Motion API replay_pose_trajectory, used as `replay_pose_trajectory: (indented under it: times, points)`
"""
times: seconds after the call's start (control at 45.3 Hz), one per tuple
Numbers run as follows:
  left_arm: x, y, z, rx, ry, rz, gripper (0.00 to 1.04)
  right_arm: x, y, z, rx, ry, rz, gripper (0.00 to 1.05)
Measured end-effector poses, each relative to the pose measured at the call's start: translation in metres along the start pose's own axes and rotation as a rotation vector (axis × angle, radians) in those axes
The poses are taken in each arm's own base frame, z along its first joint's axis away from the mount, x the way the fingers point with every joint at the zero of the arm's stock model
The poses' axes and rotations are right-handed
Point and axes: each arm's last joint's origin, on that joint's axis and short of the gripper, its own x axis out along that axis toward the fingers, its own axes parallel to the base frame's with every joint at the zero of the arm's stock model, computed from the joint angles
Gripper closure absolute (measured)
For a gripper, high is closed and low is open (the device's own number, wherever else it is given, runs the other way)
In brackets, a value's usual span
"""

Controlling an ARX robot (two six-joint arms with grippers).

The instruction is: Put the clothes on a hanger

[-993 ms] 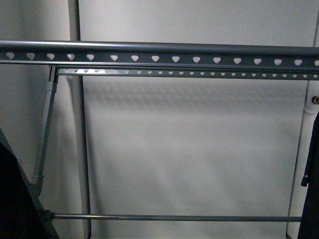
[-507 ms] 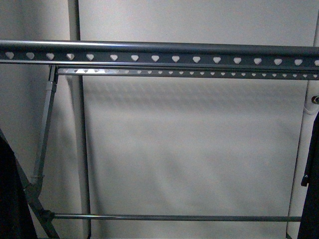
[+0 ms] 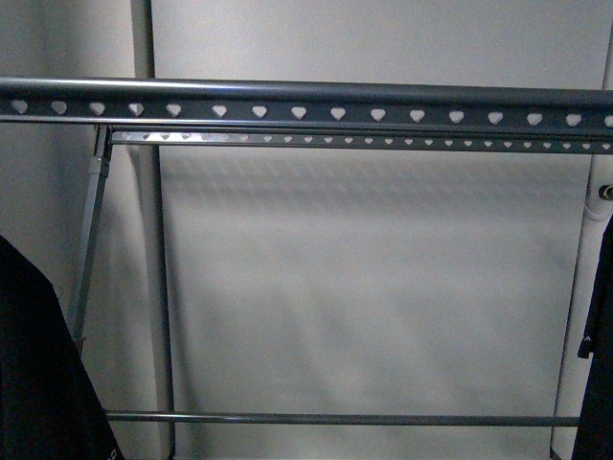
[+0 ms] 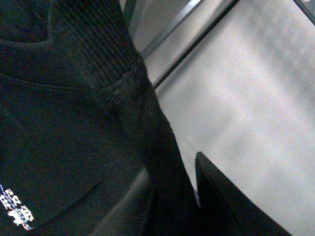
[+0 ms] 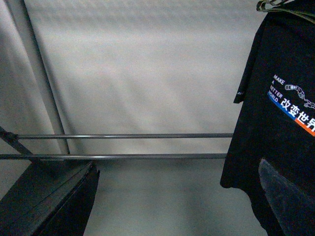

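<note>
The grey rack's top rail (image 3: 306, 112) with heart-shaped holes runs across the front view, with a second rail (image 3: 364, 141) just behind it. My left gripper (image 4: 172, 196) is shut on the black T-shirt (image 4: 59, 137), pinching the cloth just below its ribbed collar (image 4: 118, 83). That shirt shows as a dark mass at the lower left of the front view (image 3: 38, 383), well below the top rail. My right gripper (image 5: 172, 206) is open and empty, with one finger (image 5: 49, 201) on each side of bare wall.
Another black T-shirt with white "MAKE" lettering (image 5: 280, 113) hangs at the rack's right end and shows at the front view's right edge (image 3: 599, 364). Two thin lower bars (image 5: 123, 136) cross low down. A grey upright pole (image 3: 153, 268) stands at the left.
The black cloth at the lower left of the front view has risen and spread further into the picture. The rack and the shirt hanging at the right have not moved.
</note>
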Motion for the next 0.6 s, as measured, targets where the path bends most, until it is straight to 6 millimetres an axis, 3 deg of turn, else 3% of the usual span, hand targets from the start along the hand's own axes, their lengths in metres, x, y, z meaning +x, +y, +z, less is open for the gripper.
replay_pose_trajectory:
  times: [0.154, 0.287, 0.485, 0.596]
  points:
    - [-0.012, 0.014, -0.011, 0.004, 0.077, -0.045, 0.99, 0.000, 0.000, 0.000, 0.000, 0.000, 0.000, 0.07]
    - [-0.038, 0.031, -0.023, 0.090, 0.189, -0.138, 1.00, 0.000, 0.000, 0.000, 0.000, 0.000, 0.000, 0.07]
    - [-0.106, 0.041, -0.033, 0.335, 0.447, -0.569, 1.00, 0.000, 0.000, 0.000, 0.000, 0.000, 0.000, 0.07]
    - [-0.131, 0.043, -0.038, 0.528, 0.584, -0.817, 1.00, 0.000, 0.000, 0.000, 0.000, 0.000, 0.000, 0.07]
